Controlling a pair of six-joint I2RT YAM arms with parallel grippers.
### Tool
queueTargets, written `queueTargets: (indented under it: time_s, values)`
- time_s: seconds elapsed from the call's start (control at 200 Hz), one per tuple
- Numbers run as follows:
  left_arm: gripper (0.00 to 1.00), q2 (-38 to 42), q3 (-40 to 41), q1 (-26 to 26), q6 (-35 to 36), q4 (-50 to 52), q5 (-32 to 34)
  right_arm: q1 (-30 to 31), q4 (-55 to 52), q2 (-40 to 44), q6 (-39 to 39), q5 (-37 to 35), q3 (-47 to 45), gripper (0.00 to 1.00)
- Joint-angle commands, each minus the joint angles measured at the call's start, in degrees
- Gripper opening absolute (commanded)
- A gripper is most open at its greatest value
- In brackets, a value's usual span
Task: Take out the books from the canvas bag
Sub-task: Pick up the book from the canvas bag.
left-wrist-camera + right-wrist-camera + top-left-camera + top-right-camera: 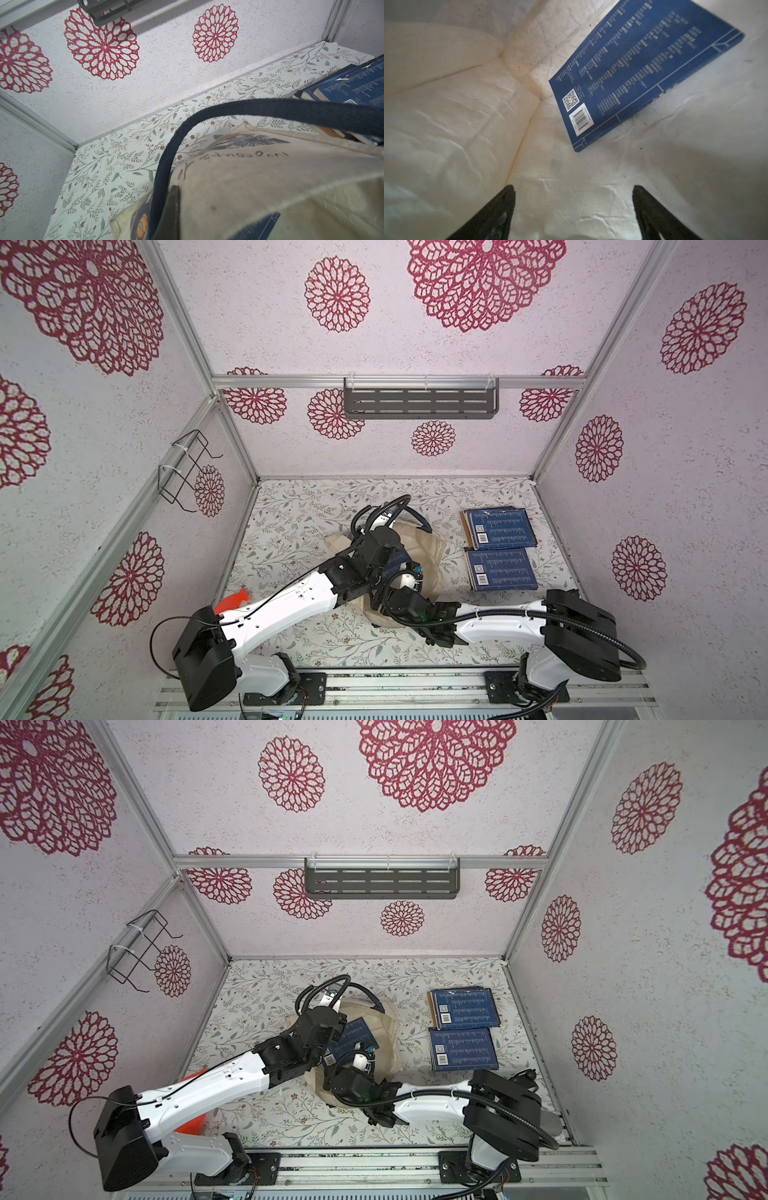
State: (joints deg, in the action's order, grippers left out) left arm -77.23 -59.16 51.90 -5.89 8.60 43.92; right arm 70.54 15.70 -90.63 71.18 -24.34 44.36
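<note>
Inside, the right gripper point(573, 188) stood wide apart within the canvas bag point(388, 1040), with nothing between its fingers. It was short of a dark blue book point(643, 72) that lay slanted on the cream lining, barcode up. The left gripper point(173, 199) was pinched tight on the bag's rim beside the navy strap point(270, 110), holding it up. The bag sat in the middle of the table point(291, 531); two piles of books point(498, 531) lay side by side to its right.

Grey slotted shelf point(419, 403), black wire rack point(187, 472), orange object point(232, 600), floral tabletop point(291, 522)
</note>
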Motion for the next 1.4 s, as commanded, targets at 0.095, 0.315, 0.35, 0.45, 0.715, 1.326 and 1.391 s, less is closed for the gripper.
queueTargets:
  time_s: [0.095, 0.315, 0.35, 0.45, 0.715, 1.326, 1.391]
  values:
    - [0.0, 2.0, 0.4, 0.6, -1.1, -4.0, -1.2, -4.8, 3.6, -2.4, 1.8, 2.1, 1.4, 0.89]
    - [0.0, 3.6, 1.3, 0.8, -1.8, -4.9, -2.1, -7.7, 6.6, -6.2, 2.9, 5.5, 1.6, 0.87]
    - [0.0, 3.9, 1.6, 0.8, -1.9, -5.2, -2.4, -7.7, 7.6, -6.5, 2.9, 5.4, 1.3, 0.87]
    - [0.0, 4.6, 2.3, 1.0, -1.8, -6.3, -3.2, -7.7, 10.2, -7.3, 3.7, 5.4, 0.6, 0.86]
    - [0.0, 7.9, 5.0, 2.0, -0.2, -10.3, -6.9, -8.6, 11.7, -9.7, 5.7, 5.4, 0.7, 0.84]
    - [0.0, 18.3, 13.8, 5.6, 6.6, -25.0, -6.6, -9.6, 27.6, -11.1, 5.5, -3.3, -9.9, 0.78]
    - [0.0, 17.6, 13.5, 6.0, 6.7, -24.4, -6.7, -9.9, 29.9, -10.9, 2.5, -4.0, -9.9, 0.78]
